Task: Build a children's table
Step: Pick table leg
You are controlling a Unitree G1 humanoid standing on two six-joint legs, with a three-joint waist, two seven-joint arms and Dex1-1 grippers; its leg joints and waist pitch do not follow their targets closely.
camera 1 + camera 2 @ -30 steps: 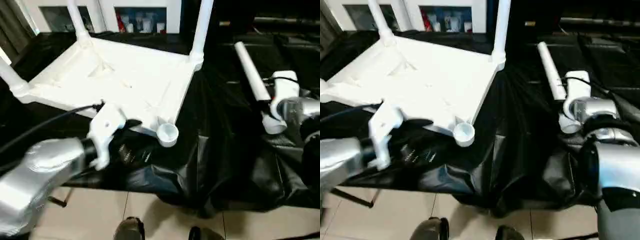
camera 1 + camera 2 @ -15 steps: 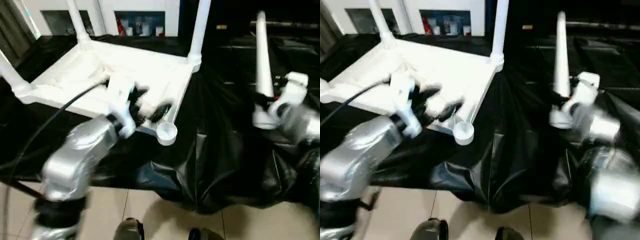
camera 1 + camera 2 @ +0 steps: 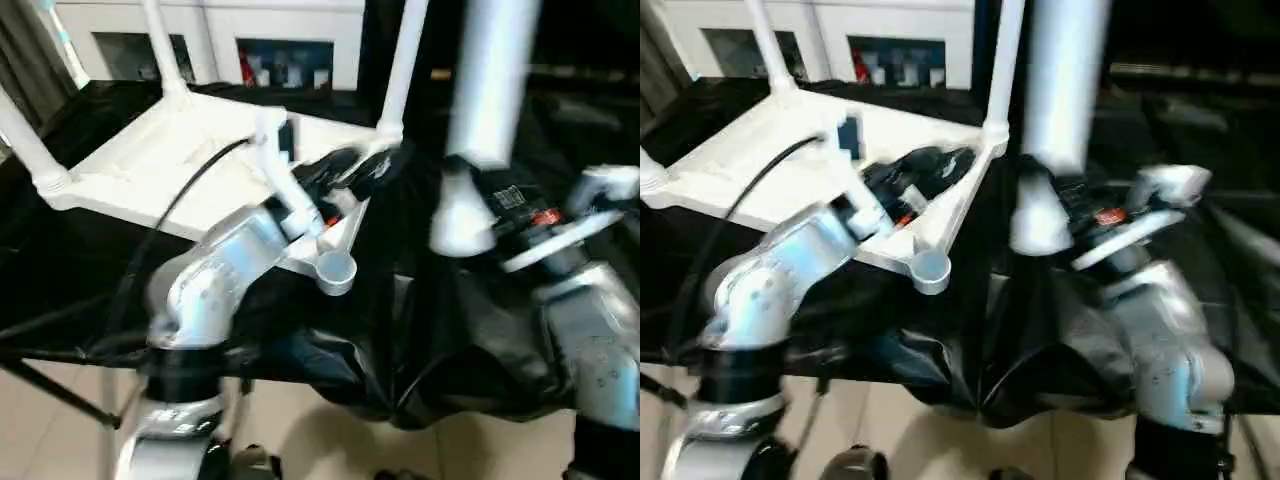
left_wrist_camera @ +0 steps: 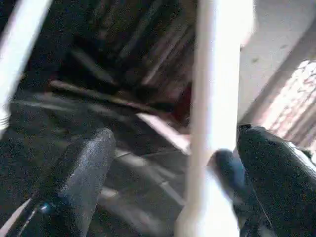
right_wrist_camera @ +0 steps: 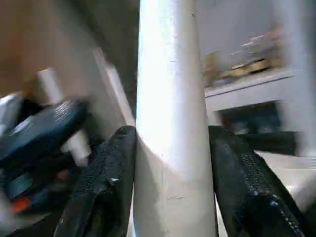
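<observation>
The white table top (image 3: 190, 150) lies upside down on black cloth, ribbed side up. Three white legs stand in its corner sockets, one at the far right corner (image 3: 402, 55). The near right socket (image 3: 336, 271) is empty. My right gripper (image 5: 170, 163) is shut on the fourth leg (image 3: 484, 90) near its wide end and holds it upright, right of the table top. My left gripper (image 3: 358, 168) reaches over the top toward the far right corner and is open. A white leg (image 4: 213, 98) appears between its fingers (image 4: 81, 170); I cannot tell which leg.
Black cloth (image 3: 420, 330) drapes over the work surface and hangs off the front edge above a tiled floor (image 3: 60, 440). A white cabinet with glass doors (image 3: 285, 50) stands behind. A black cable (image 3: 170, 215) runs along my left arm.
My right gripper has lifted the fourth leg from lying on the cloth to upright and brought it closer to the table top. My left arm has swung up over the top toward its far right corner.
</observation>
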